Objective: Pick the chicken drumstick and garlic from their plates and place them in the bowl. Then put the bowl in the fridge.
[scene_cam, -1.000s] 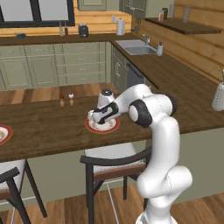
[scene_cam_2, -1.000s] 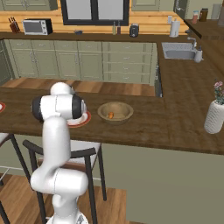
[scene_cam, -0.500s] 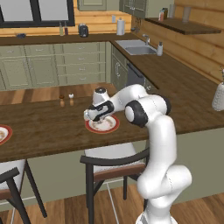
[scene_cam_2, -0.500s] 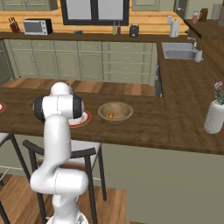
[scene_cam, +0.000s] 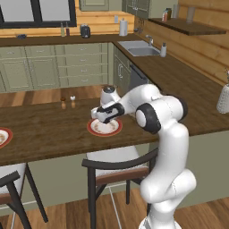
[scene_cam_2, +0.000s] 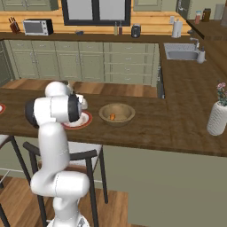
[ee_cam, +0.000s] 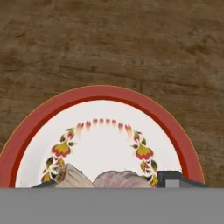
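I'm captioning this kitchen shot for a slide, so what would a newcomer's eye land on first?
First, the big white robot arm bent low over the dark wooden counter, its gripper raised above a red-rimmed white plate. In the hand view, a whitish garlic lump is held above that plate between the fingertips. Right of it stands a wide wooden bowl with the orange-brown drumstick inside.

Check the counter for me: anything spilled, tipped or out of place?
Nothing stands out. The garlic is held above its plate in the gripper, the drumstick sits in the upright bowl.

Two plates (scene_cam: pixel 104 127) (scene_cam: pixel 3 137), one bowl (scene_cam_2: pixel 117 114), one garlic (ee_cam: pixel 119 180).
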